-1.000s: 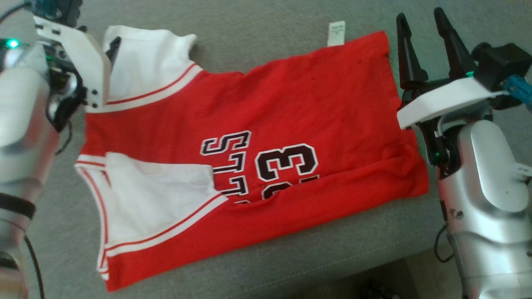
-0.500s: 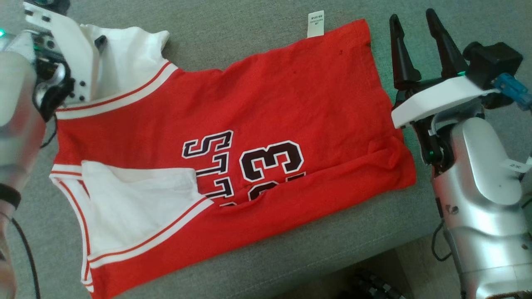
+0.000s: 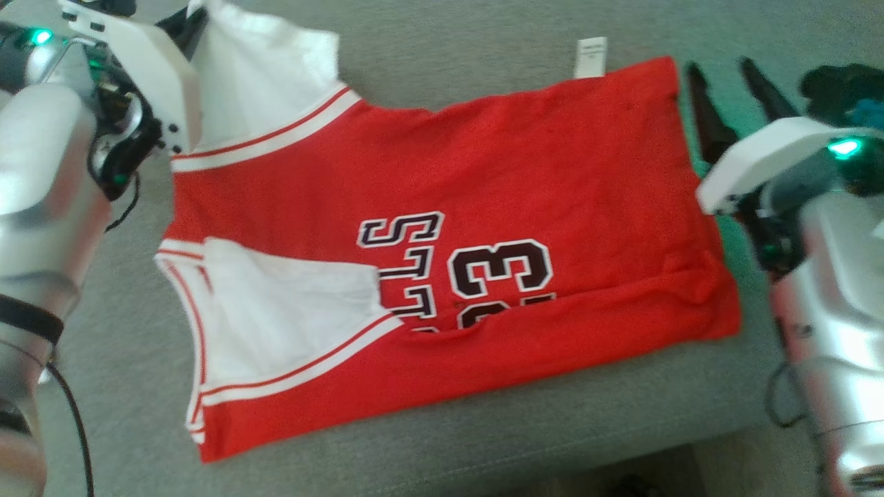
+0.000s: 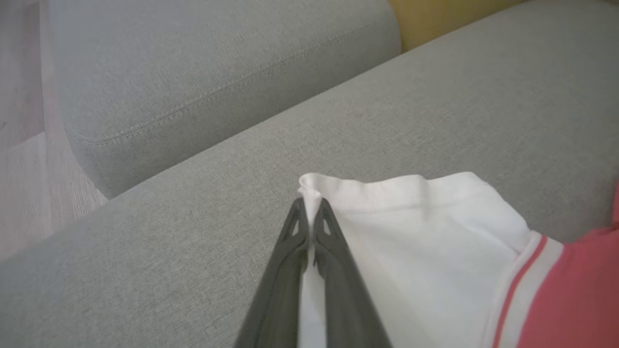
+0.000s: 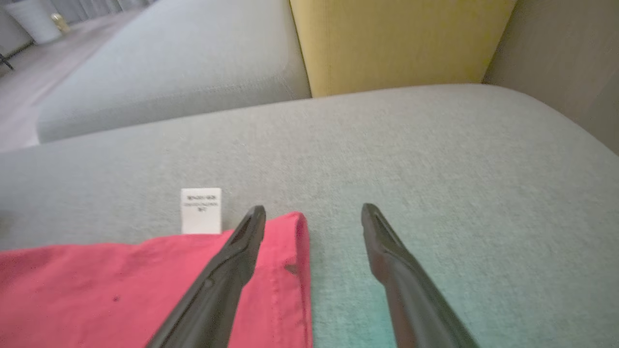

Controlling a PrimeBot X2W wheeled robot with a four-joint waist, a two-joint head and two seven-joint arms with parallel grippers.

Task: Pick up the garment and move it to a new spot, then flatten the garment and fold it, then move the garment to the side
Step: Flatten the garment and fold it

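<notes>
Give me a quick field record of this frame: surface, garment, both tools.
surface: grey sofa seat
garment: red jersey, spread mostly flat, near edge folded over part of the print
tag: white tag sticking out past the far edge
left tool: shut on the jersey's white corner
right tool: open, astride the jersey's hem corner, one finger over cloth, one over sofa; contact unclear

Bare grey cushion (image 3: 449, 55) is seen beyond the far edge of the jersey (image 3: 518, 172) and along its near edge; free passage is offered there. Right of the red hem (image 5: 295, 251) the surface is unobstructed. Farther back, the way is closed by a yellow backrest (image 5: 396, 43) and a second grey cushion (image 4: 217, 72).
</notes>
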